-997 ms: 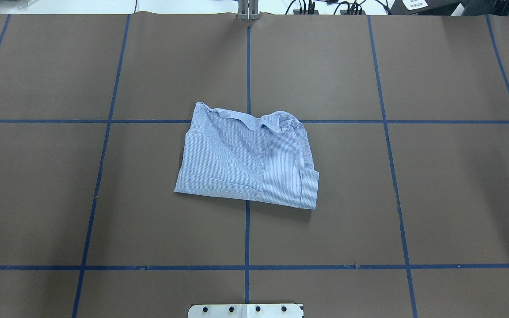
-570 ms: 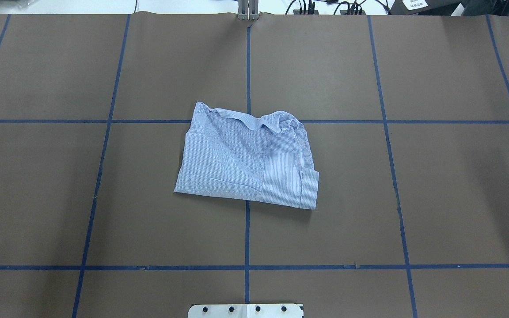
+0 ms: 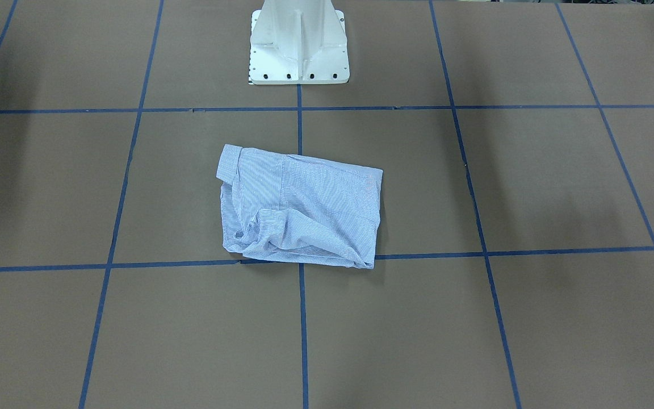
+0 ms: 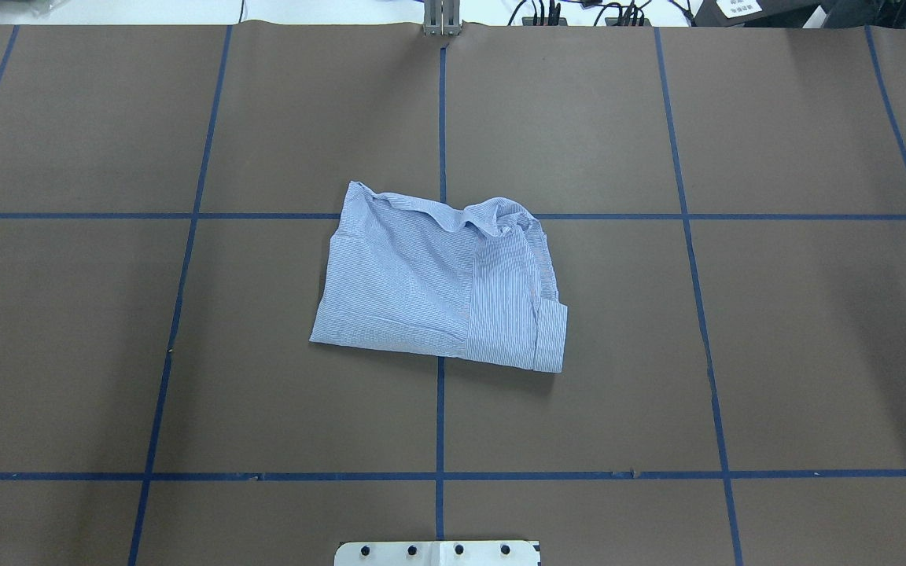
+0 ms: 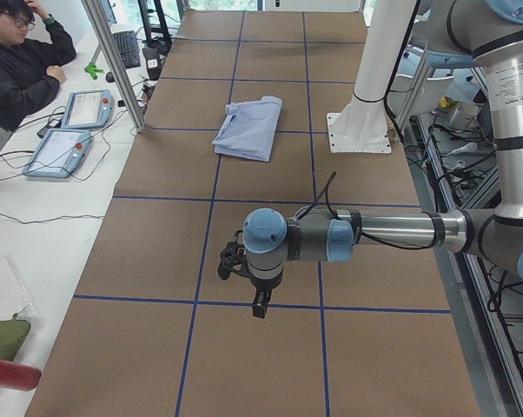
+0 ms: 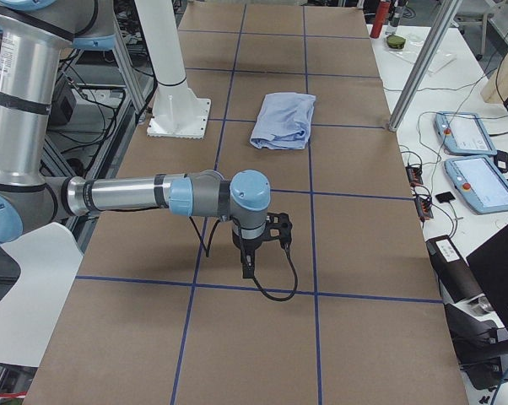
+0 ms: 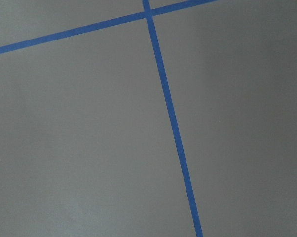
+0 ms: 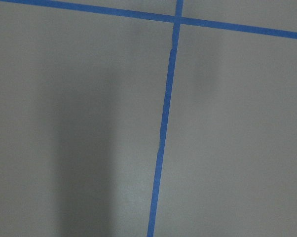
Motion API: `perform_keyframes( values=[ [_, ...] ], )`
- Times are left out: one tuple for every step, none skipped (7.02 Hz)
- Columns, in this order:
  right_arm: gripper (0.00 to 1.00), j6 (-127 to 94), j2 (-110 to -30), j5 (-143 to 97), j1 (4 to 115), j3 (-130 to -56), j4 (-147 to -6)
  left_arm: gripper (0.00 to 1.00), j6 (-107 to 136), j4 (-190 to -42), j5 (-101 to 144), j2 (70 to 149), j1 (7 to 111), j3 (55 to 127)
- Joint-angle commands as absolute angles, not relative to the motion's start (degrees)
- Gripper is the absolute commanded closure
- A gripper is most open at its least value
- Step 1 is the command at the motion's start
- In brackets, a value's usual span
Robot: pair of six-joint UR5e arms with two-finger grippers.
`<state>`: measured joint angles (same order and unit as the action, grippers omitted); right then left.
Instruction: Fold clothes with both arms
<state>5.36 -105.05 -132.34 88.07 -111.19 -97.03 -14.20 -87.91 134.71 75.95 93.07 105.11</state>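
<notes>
The light-blue striped shirt (image 4: 437,283) lies folded into a rough rectangle in the middle of the brown table, with a bunched fold at its far edge. It also shows in the front view (image 3: 304,207), the left view (image 5: 248,129) and the right view (image 6: 283,121). My left gripper (image 5: 260,309) hangs pointing down over bare table, far from the shirt. My right gripper (image 6: 246,271) does the same at the other end. Both show only in the side views, so I cannot tell whether they are open or shut. The wrist views show only table and blue tape.
The white pedestal base (image 3: 298,51) stands at the robot's edge of the table, close to the shirt. Blue tape lines (image 4: 440,417) grid the table. A seated operator (image 5: 18,61), teach pendants (image 6: 482,181) and a metal post (image 5: 114,61) are along the far side.
</notes>
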Motion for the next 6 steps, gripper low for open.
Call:
perform_keyframes(
  values=[
    [0.0, 5.4, -105.2, -132.3, 88.1, -111.1, -97.0, 0.0, -14.3, -89.5, 134.6, 76.3, 96.0, 105.6],
    [0.0, 5.3, -105.2, -132.2, 88.1, -111.0, -97.0, 0.0, -14.5, -92.0, 134.1, 75.8, 96.0, 105.5],
    [0.0, 5.3, -105.1, -132.2, 88.1, -110.7, -97.0, 0.0, -14.5, -93.8, 134.2, 75.4, 96.0, 105.2],
    [0.0, 5.3, -105.1, -132.2, 88.1, -110.7, -97.0, 0.0, -14.3, -94.2, 134.2, 75.3, 96.0, 104.9],
    [0.0, 5.3, -105.1, -132.2, 88.1, -110.7, -97.0, 0.0, -14.3, -94.3, 134.3, 75.2, 96.0, 104.8],
    [0.0, 5.3, -105.1, -132.2, 88.1, -110.7, -97.0, 0.0, -14.3, -94.3, 134.3, 75.2, 95.9, 104.7]
  ],
)
